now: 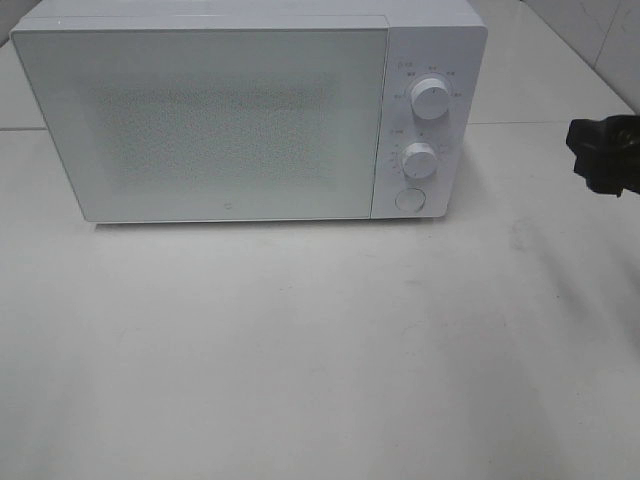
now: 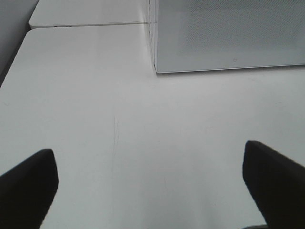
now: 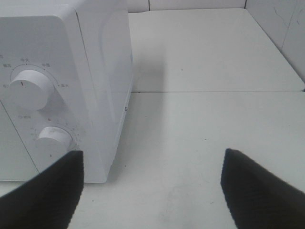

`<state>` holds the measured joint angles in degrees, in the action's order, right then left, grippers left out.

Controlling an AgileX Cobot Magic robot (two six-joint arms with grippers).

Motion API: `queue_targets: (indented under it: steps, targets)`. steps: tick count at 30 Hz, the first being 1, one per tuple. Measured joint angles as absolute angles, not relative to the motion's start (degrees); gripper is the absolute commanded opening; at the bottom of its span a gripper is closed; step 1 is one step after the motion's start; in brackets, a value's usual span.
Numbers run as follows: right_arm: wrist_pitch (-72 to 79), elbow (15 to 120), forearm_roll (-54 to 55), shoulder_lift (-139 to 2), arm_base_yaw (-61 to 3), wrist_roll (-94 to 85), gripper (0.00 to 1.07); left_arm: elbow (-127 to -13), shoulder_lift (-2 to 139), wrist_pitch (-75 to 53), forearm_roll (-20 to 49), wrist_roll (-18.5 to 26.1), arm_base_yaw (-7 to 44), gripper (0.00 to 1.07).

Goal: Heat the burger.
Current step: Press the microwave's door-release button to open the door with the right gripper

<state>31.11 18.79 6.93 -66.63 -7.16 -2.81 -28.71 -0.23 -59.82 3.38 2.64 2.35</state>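
- The left gripper (image 2: 147, 160) shows in its wrist view as two dark fingers (image 2: 28, 186) set far apart. The jaws are spread wide and hold nothing.
- The right gripper (image 3: 152, 157) shows in its own wrist view in the same way, as two dark, finely textured fingers (image 3: 47, 191). Its jaws are parted with nothing gripped between them.
- In the exterior high view only a black, blocky end of the right arm (image 1: 603, 155) shows, at the right edge. It is cut off by the frame, and its jaws cannot be made out from there.
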Motion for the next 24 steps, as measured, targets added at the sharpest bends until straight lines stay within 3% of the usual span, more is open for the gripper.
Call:
queue_targets:
  steps: [5,15,24]
  targets:
    - [40.9,14.8,12.4,-71.2,-9.6,-4.3,0.76,-28.7,-0.2,-59.8,3.4,2.6,2.3,1.04]
    - [56.1,13.2,31.9,-84.2,-26.1,-13.7,0.76,-28.7,-0.2,-59.8,3.4,2.6,2.3,1.04]
    - [66.8,13.5,40.7,-92.7,-37.9,-13.8,0.76,-28.7,-0.2,-59.8,3.4,2.6,2.3,1.04]
